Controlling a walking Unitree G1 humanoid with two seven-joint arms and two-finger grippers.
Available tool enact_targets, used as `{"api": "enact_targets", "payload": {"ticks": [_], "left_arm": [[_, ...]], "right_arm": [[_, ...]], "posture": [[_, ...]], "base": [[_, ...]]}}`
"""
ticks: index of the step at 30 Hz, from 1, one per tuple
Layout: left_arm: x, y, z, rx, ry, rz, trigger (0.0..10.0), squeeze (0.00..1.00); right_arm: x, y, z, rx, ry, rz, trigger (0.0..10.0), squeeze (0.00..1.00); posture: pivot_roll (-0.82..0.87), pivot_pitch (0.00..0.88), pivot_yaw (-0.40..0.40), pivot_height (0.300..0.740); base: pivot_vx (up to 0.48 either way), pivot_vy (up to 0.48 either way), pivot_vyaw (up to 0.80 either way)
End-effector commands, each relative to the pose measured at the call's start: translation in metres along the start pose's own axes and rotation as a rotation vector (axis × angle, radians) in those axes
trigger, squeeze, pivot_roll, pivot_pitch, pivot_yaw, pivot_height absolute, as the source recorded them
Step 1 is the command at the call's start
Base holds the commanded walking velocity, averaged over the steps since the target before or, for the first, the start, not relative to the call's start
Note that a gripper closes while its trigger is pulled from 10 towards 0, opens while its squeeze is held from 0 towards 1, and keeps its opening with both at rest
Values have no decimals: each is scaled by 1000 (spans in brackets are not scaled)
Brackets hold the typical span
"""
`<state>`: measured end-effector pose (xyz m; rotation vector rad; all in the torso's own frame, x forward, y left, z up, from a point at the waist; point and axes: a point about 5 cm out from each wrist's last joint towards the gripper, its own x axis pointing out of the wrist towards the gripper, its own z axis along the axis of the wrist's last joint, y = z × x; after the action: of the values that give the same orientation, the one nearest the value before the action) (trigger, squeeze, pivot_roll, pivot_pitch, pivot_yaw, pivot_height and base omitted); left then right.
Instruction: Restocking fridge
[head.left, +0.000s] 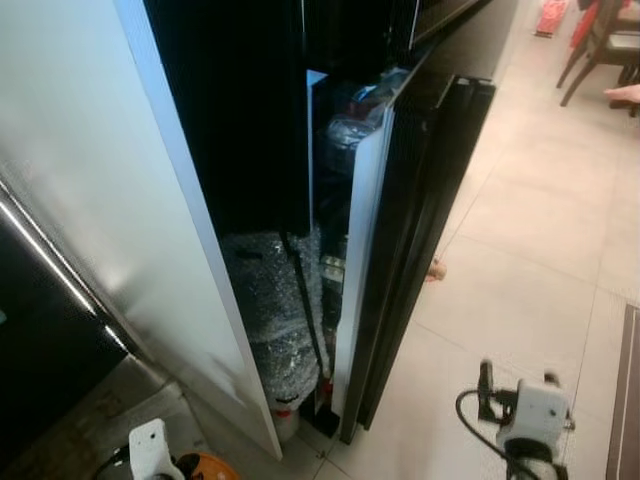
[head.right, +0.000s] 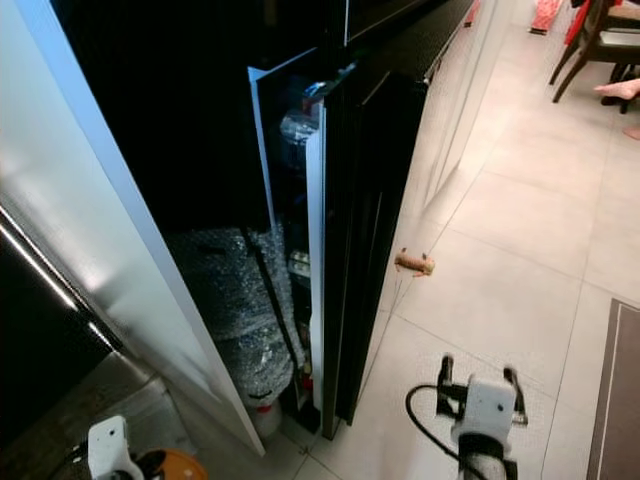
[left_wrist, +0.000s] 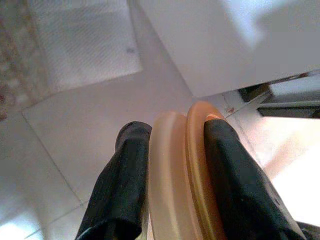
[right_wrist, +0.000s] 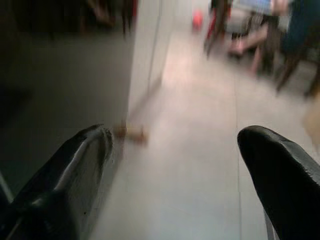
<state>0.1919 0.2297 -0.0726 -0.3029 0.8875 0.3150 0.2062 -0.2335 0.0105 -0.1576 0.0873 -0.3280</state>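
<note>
Left hand (left_wrist: 170, 190), nearest camera: fingers clamped on orange disc-like item (left_wrist: 182, 175), held low over floor tile beside white door panel (head.left: 110, 200).
Right hand (right_wrist: 175, 175): fingers spread wide, empty, low over floor (head.left: 540, 250).
Fridge (head.left: 400, 250): dark door ajar, narrow gap.
Contents: bottles on door shelf (head.left: 345, 130), upper; bubble-wrapped bundle (head.left: 285, 330), lower, beside the door.
Step, judged: carrying item to fridge. Next: widen door with free hand, then place item inside.
Small brown object (head.right: 414, 263) on floor near cabinet.

I see pale floor tiles (head.left: 520, 270) spreading right of the dark cabinets (head.right: 400, 150). Beyond them stand wooden chairs (head.left: 600, 45); a dark mat (head.right: 612, 400) lies nearer.
</note>
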Motion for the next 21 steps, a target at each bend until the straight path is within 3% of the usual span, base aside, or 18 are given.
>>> {"api": "enact_targets", "payload": {"ticks": [1,8,15,17,21], "left_arm": [[0,-2,-1,3,13,0,10000,0],[3,-11,12,-5,-21,-21,10000,0],[5,-26,25,-28,-63,-45,10000,0],[6,-31,28,-44,-69,-46,10000,0],[6,-35,29,-63,-74,-46,10000,0]], "right_arm": [[1,3,6,20,-34,20,10000,0],[15,10,30,36,-100,56,10000,0],[33,21,53,71,-153,210,10000,0],[41,23,59,117,-158,250,10000,0],[43,26,63,124,-145,315,10000,0]], "posture": [[-197,0,28,740],[-209,0,35,740],[-220,0,24,740],[-212,0,11,740],[-227,0,2,740]], "base": [[0,0,0],[0,0,0],[0,0,0],[0,0,0],[0,0,0]]}}
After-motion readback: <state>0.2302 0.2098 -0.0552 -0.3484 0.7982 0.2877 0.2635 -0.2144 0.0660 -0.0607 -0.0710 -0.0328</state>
